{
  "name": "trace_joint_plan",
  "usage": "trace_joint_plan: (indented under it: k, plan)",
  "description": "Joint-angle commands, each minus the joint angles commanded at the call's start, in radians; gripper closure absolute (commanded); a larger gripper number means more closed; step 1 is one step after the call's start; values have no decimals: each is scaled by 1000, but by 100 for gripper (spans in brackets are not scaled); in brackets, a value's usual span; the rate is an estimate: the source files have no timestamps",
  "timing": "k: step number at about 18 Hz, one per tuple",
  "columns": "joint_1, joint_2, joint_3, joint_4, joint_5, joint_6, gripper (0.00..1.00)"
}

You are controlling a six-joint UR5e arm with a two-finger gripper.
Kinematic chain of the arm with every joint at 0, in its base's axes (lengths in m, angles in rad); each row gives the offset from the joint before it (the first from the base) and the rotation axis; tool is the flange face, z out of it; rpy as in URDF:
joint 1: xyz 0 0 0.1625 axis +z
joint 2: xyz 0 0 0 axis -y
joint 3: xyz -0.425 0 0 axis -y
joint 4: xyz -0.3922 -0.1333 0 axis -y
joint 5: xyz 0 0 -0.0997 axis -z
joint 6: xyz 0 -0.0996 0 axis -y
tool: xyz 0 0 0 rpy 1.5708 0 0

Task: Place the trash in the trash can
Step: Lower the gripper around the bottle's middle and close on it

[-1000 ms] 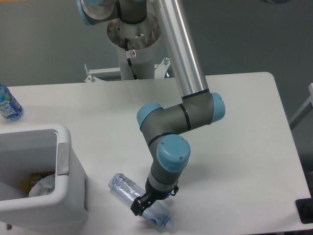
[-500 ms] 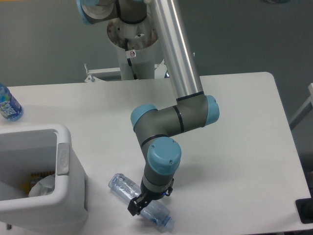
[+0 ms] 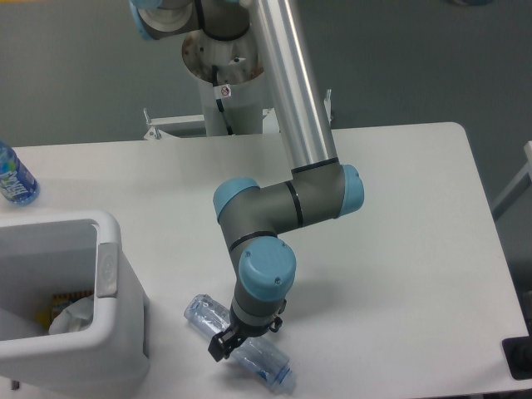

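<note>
Claw (image 3: 221, 347) at the end of my arm sits low over the crushed clear plastic bottle (image 3: 239, 353), at about the middle of its length; whether its fingers are spread around the bottle or already pinching it I cannot tell, because they show only as a small dark shape against the plastic. From left to right: a blue-labelled water bottle (image 3: 13, 178) stands at the far left edge of the white table (image 3: 416, 216) and is no part of the job. Next comes the trash can (image 3: 105, 274), a white bin with a thick rounded rim and a grey tab on its side, near the front left corner. Inside it lies a crumpled translucent-white wrapper (image 3: 73, 317) beside something yellowish that I cannot identify. So, as I judge it, one of the two pieces of trash is already binned. Just right of the can, apart from its wall, the bluish crushed bottle lies flat and slanted on the table. The step in hand is therefore the grasp of this second piece. The next move calls for a firm grip across the bottle's body, which looks slippery and likely to give. It then needs a lift clear of the rim and a carry leftward over the opening.
</note>
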Motion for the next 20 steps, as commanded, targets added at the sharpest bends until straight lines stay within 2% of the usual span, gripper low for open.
trace_joint_plan:
  k: [6,12,15,20]
  plan:
    - [-5,-11,6,3,3,0,0]
    - [-5,-20,11,2,2,0,22]
    - [-5,-20,9,2,2,0,26]
    - [-6,-12,6,2,0,0,28]
